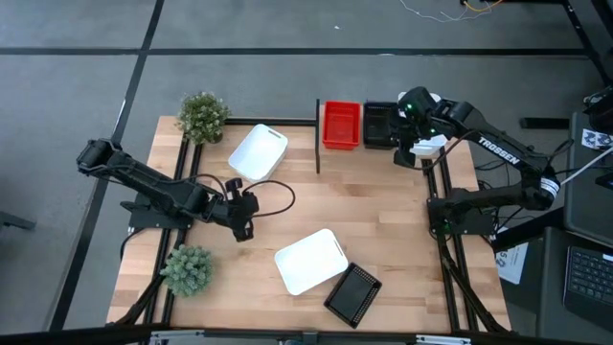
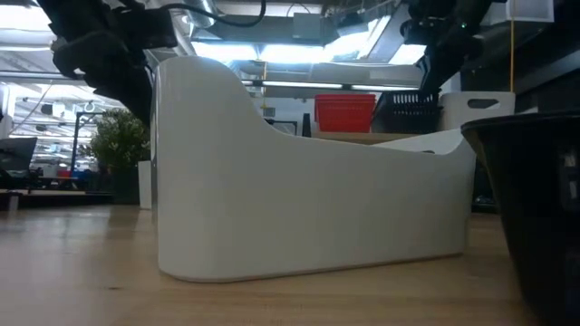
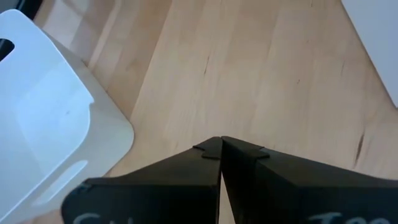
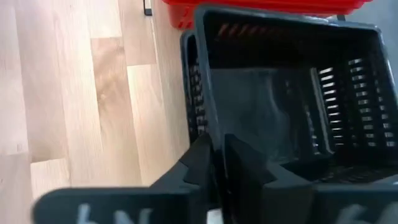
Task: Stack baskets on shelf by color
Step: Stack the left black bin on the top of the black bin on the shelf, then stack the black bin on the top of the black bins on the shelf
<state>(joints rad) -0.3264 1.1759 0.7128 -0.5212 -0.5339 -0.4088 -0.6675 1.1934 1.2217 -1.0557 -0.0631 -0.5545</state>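
Stacking is well under way at the shelf (image 1: 383, 146) along the table's far edge: a red basket (image 1: 342, 125) sits there with a black basket (image 1: 379, 125) right beside it, and the right gripper (image 1: 414, 120) hangs at the black one's outer end. In the right wrist view the black basket (image 4: 292, 93) tilts above a second dark rim, and one finger seems to run down inside its near wall with the other outside, so I judge the pincer to be letting go of that wall, with this basket already resting on the one beneath. That looks like the step in hand: black on black, red stack next door.

Out on the table (image 1: 383, 230), a white basket (image 1: 257, 151) lies towards the far left, near a potted plant (image 1: 202, 117). Another white basket (image 1: 309, 260) rests near the front edge, with a lone black basket (image 1: 352, 293) just beside it at the front. A second plant (image 1: 187, 269) stands at the front left corner.

The left gripper (image 1: 241, 216) hovers over bare wood near the middle, fingers pressed together, holding nothing.

Next move, as I read it: finish letting go of the black basket, lift clear. Then the whites need collecting, which calls for a grip on a smooth wall.
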